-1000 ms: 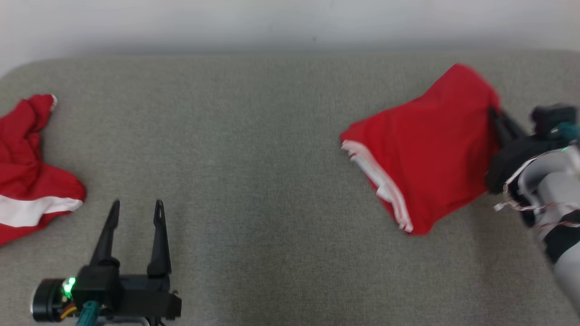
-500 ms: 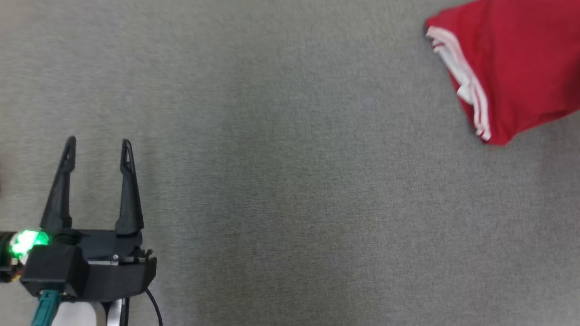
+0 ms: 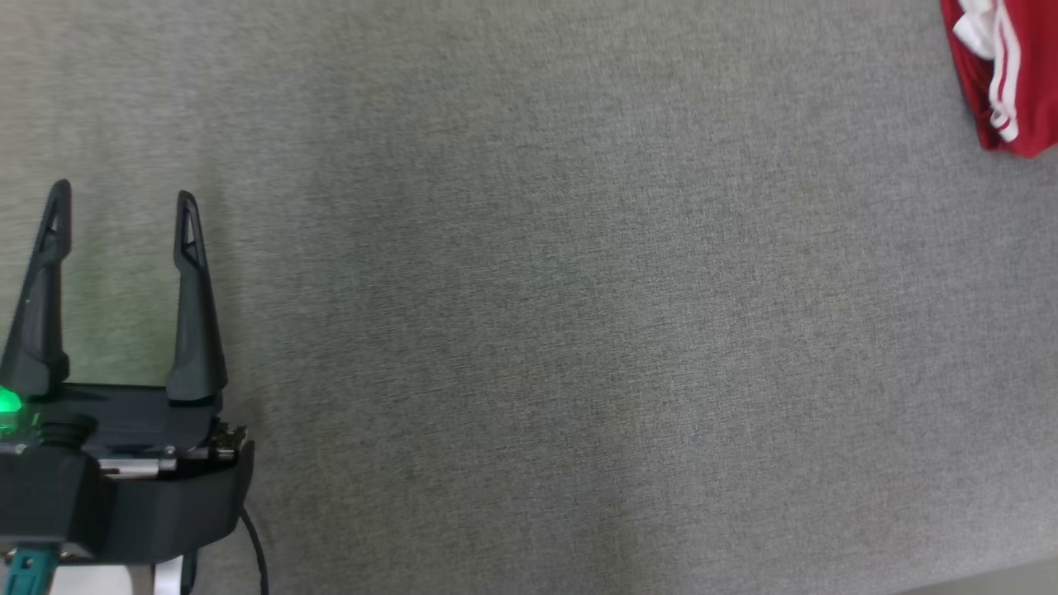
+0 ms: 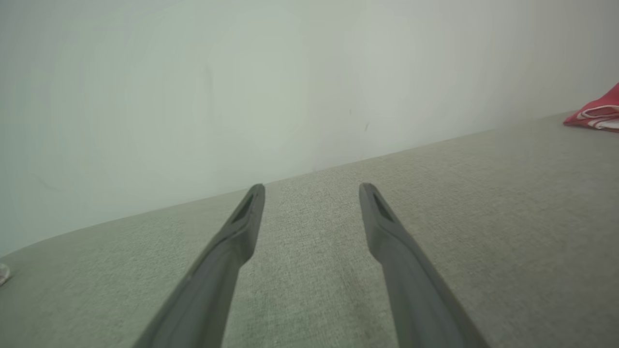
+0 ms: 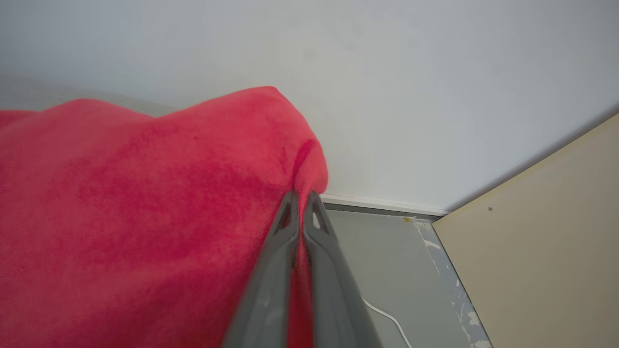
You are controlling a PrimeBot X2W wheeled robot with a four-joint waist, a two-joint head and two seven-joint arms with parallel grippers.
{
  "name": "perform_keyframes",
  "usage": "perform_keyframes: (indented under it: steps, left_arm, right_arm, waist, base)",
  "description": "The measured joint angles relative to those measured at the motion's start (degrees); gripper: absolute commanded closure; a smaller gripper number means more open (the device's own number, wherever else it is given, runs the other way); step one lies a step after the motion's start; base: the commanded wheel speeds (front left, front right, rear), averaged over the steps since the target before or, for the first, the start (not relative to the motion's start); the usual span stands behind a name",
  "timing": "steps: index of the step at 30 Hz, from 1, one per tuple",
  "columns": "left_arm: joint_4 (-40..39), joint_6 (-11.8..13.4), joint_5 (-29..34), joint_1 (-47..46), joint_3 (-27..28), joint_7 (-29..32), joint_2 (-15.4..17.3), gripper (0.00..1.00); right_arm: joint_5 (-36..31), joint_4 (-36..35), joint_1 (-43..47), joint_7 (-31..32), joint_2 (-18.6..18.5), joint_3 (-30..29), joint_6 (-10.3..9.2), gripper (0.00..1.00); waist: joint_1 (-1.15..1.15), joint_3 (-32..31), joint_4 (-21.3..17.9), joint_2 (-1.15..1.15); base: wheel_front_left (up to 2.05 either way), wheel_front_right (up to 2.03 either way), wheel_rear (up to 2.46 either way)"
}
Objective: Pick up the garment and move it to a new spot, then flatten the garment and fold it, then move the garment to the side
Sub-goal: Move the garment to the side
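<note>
The garment point(image 3: 1008, 83) is red with white side stripes; in the head view just its striped corner hangs at the top right. Up close in the right wrist view, the garment point(image 5: 145, 217) drapes from my right gripper point(image 5: 302, 197), whose fingers are pinched shut on a fold of the red cloth. My left gripper point(image 3: 122, 198) stands open at the lower left of the head view, low over the grey table point(image 3: 537, 330) with nothing between its fingers. The left wrist view has the left gripper point(image 4: 312, 191) open and the garment point(image 4: 597, 115) far off at the right edge.
A white wall point(image 4: 242, 72) rises behind the table's far edge. Beyond the held cloth, the right wrist view looks down on grey floor point(image 5: 377, 251) with a thin white cable point(image 5: 387, 316), a white baseboard and a beige panel point(image 5: 546, 241).
The head camera has swung down and right, so the whole picture shifted. The second red garment at the left edge and my right arm have left the head view; the left gripper stays open.
</note>
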Motion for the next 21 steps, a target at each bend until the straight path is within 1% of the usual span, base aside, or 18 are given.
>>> perform_keyframes:
  steps: [6,7,8,9,16,19,21]
  left_arm:
    - [-2.08,0.46,0.14,0.04,0.44,0.79,0.79,0.0]
    - [-2.21,0.45,0.27,0.05,0.46,1.04,0.87,0.0]
    - [-2.21,0.45,0.27,0.05,0.46,1.04,0.87,0.0]
    - [-2.31,0.45,0.34,0.05,0.45,1.13,0.9,0.0]
    - [-1.18,1.02,0.4,0.32,0.43,0.76,0.8,0.0]
    - [0.56,1.43,-0.49,0.94,0.31,0.04,0.33,0.0]
    - [1.89,1.71,-0.94,1.54,0.31,-0.53,-0.18,0.0]
  right_arm:
    - [-0.59,1.65,-1.88,-0.46,-0.01,-0.14,0.0,1.0]
    - [-0.67,2.01,-2.11,-0.47,0.04,-0.21,0.0,0.93]
    - [-0.67,2.01,-2.11,-0.47,0.04,-0.21,0.0,0.18]
    - [-1.03,2.41,-2.34,-0.51,0.09,-0.33,0.0,0.0]
    - [-4.41,4.61,-4.54,-2.15,0.41,-1.9,0.0,0.0]
    - [-5.42,4.11,-4.56,-3.03,1.04,-2.72,0.0,0.0]
    - [-5.27,2.94,-4.19,-3.52,2.13,-3.63,0.0,0.0]
  waist:
    - [-0.01,2.15,-1.29,-0.01]
    - [-0.01,2.36,-1.41,-0.01]
    - [-0.01,2.36,-1.41,-0.01]
    - [-0.01,2.53,-1.51,-0.01]
    - [-0.01,1.62,-1.67,-0.01]
    - [-0.01,0.23,-1.65,-0.01]
    - [-0.02,-1.09,-1.59,-0.01]
  base:
    - [0.0,0.0,0.0]
    - [0.0,0.0,0.0]
    - [0.0,0.0,0.0]
    - [0.0,0.0,0.0]
    - [0.0,0.0,0.0]
    - [0.0,0.0,0.0]
    - [0.0,0.0,0.0]
